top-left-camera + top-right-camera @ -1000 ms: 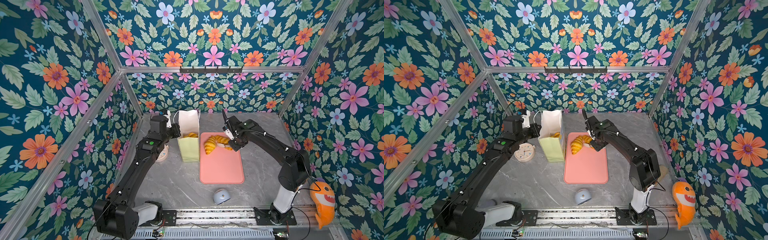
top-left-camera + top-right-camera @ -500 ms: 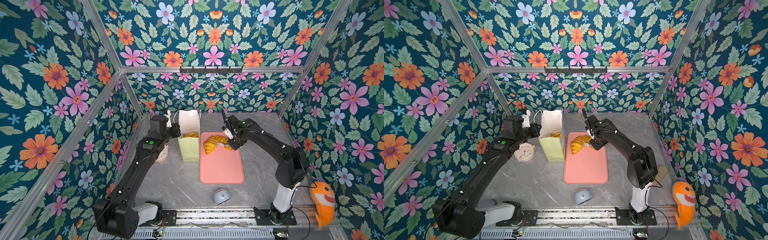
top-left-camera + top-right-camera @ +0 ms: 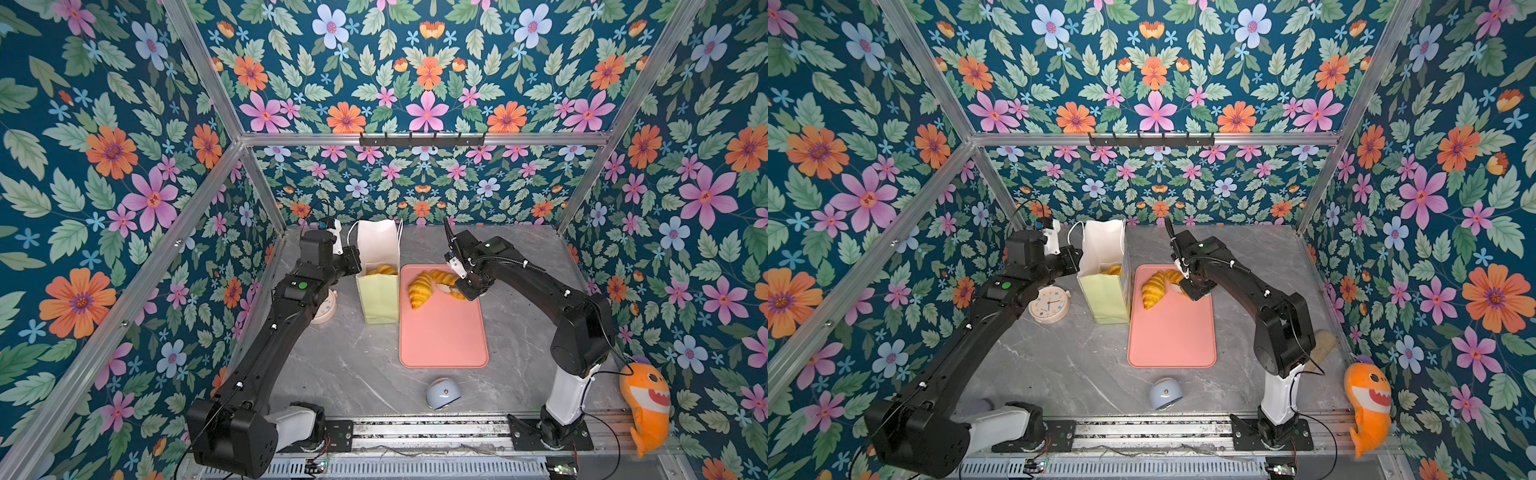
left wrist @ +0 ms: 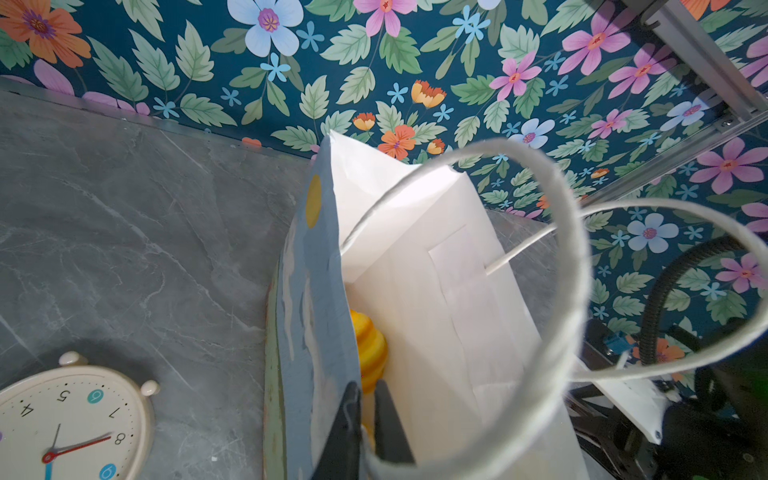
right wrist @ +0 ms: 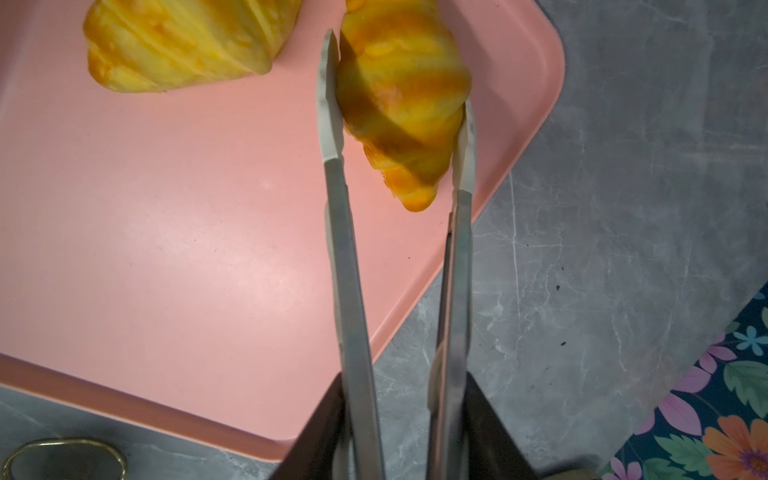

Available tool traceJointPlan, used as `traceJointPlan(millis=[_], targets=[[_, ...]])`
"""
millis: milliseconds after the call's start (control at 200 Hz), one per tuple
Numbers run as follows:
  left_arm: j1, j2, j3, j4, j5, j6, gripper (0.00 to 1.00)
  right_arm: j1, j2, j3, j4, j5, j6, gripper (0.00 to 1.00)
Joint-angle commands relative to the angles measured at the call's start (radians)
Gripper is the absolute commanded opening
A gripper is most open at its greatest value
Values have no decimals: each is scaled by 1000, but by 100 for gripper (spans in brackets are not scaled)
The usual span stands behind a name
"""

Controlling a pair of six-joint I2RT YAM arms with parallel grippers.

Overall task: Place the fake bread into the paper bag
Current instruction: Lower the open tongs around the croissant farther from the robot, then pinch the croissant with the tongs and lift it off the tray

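The grey, marble-veined tabletop [image 3: 332,365] filled the floor of the flowered booth. On it lay a flat, matte salmon-pink tray [image 3: 442,332] with rounded corners and a low rim.

Against the tray's left edge stood the paper bag [image 3: 378,299], tall and upright. Its narrow sides were pale yellow-green and its inside plain white. One broad face was printed in blue and yellow, and thin white cord handles looped over the mouth. The left gripper [image 4: 366,399] was clamped on the bag's rim, with only its black finger ends in the wrist view.

An orange plush shark [image 3: 646,399] hung off the table's front right corner. A cream round alarm clock [image 3: 1049,305] lay face up left of the bag.

The right gripper [image 5: 403,382] squeezed a pair of long steel tongs [image 5: 353,291] with pale flat tips. Those tips pressed both sides of a glossy, ridged golden-brown croissant [image 5: 399,104] at the tray's far right corner. I could not tell whether it rested there or hung clear.

A second croissant [image 3: 419,286] lay just beside it. A third croissant [image 4: 368,345] sat inside the bag, showing only a ridged yellow hump. A small pale-blue dome [image 3: 440,392] sat near the front; I could not make out what it was.
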Motion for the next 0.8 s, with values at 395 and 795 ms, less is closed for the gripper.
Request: traceJointPlan(millis=[395,795], targets=[[0,-8,8,-6,4,10,29,0,-54,0,-53,-8,39,34],[-1,-35,31,-27,-14,17,38,1,-139,54,-120,-18,122,32]])
